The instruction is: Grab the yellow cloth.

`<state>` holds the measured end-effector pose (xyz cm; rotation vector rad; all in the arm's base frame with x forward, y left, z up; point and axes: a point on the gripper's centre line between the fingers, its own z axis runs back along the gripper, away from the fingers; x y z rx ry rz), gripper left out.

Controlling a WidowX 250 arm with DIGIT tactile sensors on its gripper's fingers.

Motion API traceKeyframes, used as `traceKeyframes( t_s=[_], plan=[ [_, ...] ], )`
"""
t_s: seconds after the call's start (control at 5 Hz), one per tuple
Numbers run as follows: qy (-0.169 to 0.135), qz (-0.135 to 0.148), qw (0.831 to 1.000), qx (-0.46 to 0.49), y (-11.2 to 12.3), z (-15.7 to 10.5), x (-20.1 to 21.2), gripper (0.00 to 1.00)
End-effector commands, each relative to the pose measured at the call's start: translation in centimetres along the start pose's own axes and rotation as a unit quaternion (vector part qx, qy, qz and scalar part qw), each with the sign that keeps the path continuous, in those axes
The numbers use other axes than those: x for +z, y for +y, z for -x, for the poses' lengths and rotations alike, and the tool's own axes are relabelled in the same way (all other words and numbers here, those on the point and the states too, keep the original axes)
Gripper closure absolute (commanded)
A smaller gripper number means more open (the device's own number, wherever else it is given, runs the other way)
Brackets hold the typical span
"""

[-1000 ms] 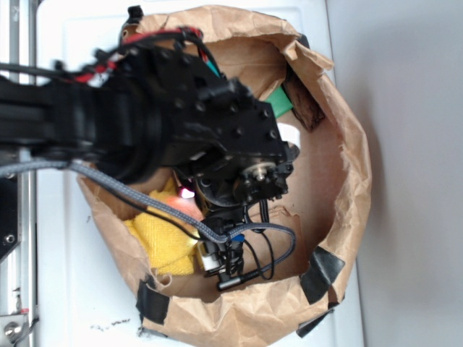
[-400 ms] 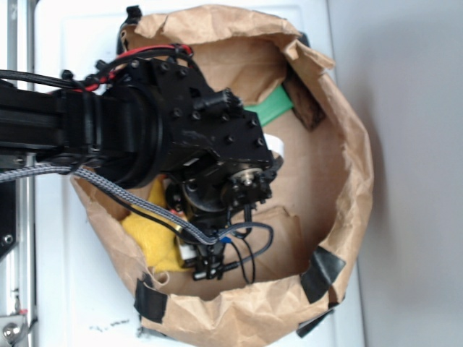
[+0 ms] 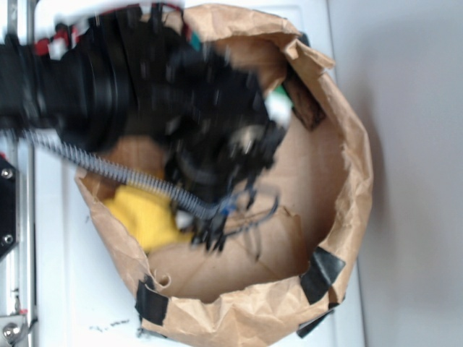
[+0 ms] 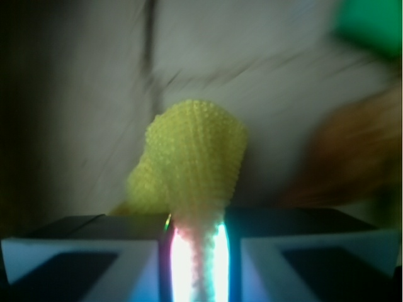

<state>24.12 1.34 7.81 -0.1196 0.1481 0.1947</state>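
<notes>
Pincer closed down on a fold of the yellow cloth, rest of cloth low-left inside the paper bag; grasp stage looks done, next move likely a steady lift keeping grip.

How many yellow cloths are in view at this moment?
1. The yellow cloth lies at the left inside the paper bag; the wrist view shows it pinched in the gripper. The blurred arm covers much of the bag, so another could be hidden.
</notes>
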Motion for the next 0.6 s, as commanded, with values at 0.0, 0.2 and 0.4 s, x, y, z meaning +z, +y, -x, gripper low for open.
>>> traceKeyframes(
  t_s=[0.0, 0.2, 0.4],
  plan=[
    [-0.159, -0.057, 0.985, 0.039, -0.1, 0.9, 5.7, 1.00],
    [-0.237, -0.086, 0.962, 0.108, -0.7, 1.7, 6.6, 1.00],
    [-0.224, -0.118, 0.964, 0.086, -1.2, 1.1, 6.8, 1.00]
  ],
)
